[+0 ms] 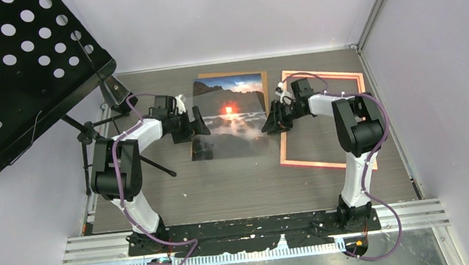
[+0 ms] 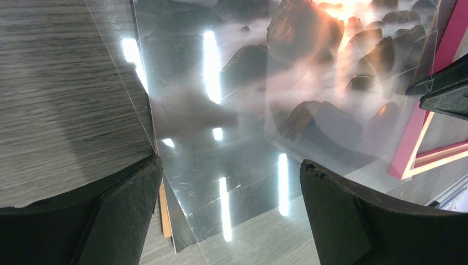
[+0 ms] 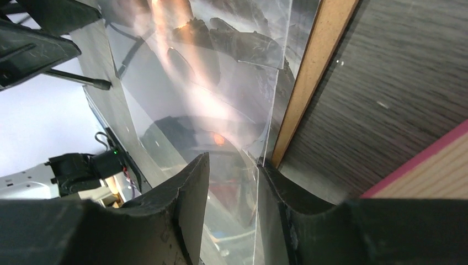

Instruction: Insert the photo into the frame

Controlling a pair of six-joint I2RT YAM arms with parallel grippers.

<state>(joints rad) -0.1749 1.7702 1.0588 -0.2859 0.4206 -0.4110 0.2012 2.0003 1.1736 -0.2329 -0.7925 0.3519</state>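
Lying seemingly flat, sunset photo (image 1: 229,117) shows glare, dk rocks.

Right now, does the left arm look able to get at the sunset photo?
Probably yes. The left gripper hangs at the left edge of the photo, jaws wide open, with nothing between. But the photo lies flat and a clear sheet seems to cover it, so pinching it may be awkward.

You are looking at the photo (image 1: 229,117) lying near the table's (image 1: 237,184) far edge. The left gripper (image 1: 201,125) is hovering at its left side, the right gripper (image 1: 270,123) at its right, and the frame (image 1: 319,164) is lying toward the right edge.
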